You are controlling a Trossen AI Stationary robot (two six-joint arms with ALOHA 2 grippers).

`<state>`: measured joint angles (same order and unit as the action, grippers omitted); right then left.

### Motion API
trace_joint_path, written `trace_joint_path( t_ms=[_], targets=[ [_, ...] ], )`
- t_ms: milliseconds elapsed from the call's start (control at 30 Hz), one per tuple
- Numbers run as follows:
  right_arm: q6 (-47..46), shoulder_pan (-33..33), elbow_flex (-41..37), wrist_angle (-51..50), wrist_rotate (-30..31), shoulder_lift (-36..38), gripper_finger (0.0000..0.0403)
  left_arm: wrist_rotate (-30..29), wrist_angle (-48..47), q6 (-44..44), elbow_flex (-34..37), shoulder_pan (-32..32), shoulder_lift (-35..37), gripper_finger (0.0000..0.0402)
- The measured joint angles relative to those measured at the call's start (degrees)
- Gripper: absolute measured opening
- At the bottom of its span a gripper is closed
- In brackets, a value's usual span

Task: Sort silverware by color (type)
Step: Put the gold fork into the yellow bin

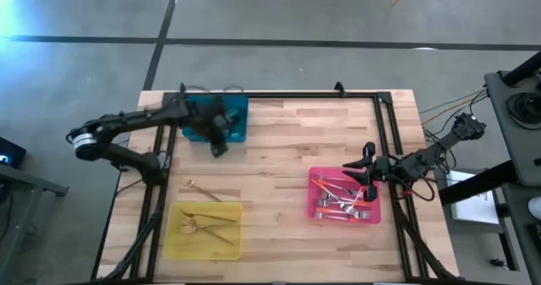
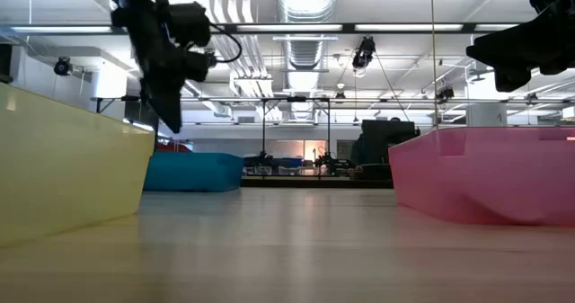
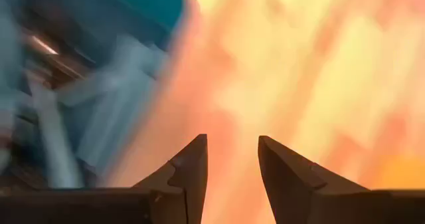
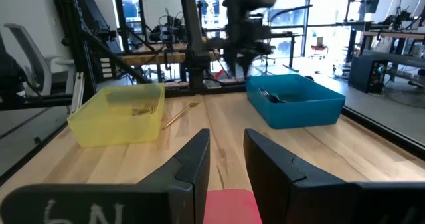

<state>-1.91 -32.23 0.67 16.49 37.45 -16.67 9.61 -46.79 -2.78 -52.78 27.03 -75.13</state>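
The silverware is spread over four places. Orange-handled forks (image 1: 338,205) lie in the pink tray (image 1: 314,177), gold forks (image 1: 205,223) lie in the yellow tray (image 1: 173,243), and teal-handled forks (image 4: 272,96) lie in the teal tray (image 4: 299,104). One gold fork (image 1: 201,189) lies flat on the wood beside the yellow tray. My left gripper (image 1: 218,148) hangs open and empty over the teal tray's near edge. In its wrist view the background is blurred. My right gripper (image 1: 355,175) hovers open and empty above the pink tray's far right part; the wrist view shows the right gripper (image 4: 226,151) above the pink tray (image 4: 229,207).
A black frame (image 1: 385,107) runs along the table's far edge and down both sides. Bare wood (image 1: 279,167) lies between the three trays. In the low view the yellow tray (image 2: 63,159), teal tray (image 2: 193,171) and pink tray (image 2: 490,173) stand on the tabletop.
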Motion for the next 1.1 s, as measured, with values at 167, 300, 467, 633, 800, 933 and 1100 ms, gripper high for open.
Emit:
trace_joint_path(
  t_ms=[167, 300, 467, 633, 800, 933, 1100],
  targets=[
    [0.0, 0.0, 0.0, 0.0, 0.0, 0.0, 0.0086, -2.5, -6.2, -9.2, 2.9, -15.9, 3.2, 0.0116],
    [0.0, 0.0, 0.0, 0.0, 0.0, 0.0, 0.0086, -9.0, -8.1, -19.7, 4.9, -27.0, 5.2, 0.0116],
    [0.0, 0.0, 0.0, 0.0, 0.0, 0.0, 0.0086, -10.1, -8.0, -25.3, 7.3, -36.8, 6.0, 0.0116],
    [0.0, 0.0, 0.0, 0.0, 0.0, 0.0, 0.0086, -10.1, -4.4, -24.8, 11.7, -41.5, 5.4, 0.0116],
    [0.0, 0.0, 0.0, 0.0, 0.0, 0.0, 0.0086, -6.9, 1.2, -23.2, 16.5, -41.8, 5.6, 0.0116],
    [0.0, 0.0, 0.0, 0.0, 0.0, 0.0, 0.0086, -3.9, 4.2, -20.8, 19.4, -41.8, 5.9, 0.0116],
    [0.0, 0.0, 0.0, 0.0, 0.0, 0.0, 0.0086, -1.9, 4.2, -19.7, 20.7, -41.7, 6.0, 0.0116]
  ],
)
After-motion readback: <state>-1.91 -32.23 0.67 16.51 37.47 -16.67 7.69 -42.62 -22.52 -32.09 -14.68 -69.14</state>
